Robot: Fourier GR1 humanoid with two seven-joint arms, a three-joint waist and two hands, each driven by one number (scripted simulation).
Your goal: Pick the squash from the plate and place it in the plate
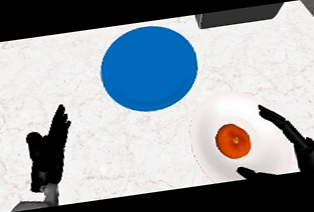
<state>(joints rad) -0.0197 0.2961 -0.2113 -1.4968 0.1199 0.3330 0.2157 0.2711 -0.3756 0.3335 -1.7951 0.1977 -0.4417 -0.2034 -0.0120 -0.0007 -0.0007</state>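
Note:
An orange squash (233, 140) lies on a white plate (217, 114) at the lower right of the counter. A blue plate (148, 68) sits further back, near the middle, with nothing on it. My right hand (305, 148) is open over the white plate's right side, its fingers just right of the squash and its thumb (253, 172) below it; it does not touch the squash. My left hand (47, 153) rests open at the lower left, fingers pointing up, away from both plates.
A dark grey box (240, 15) stands at the counter's back edge, right of the blue plate. The white marble counter (51, 72) spreads around the plates.

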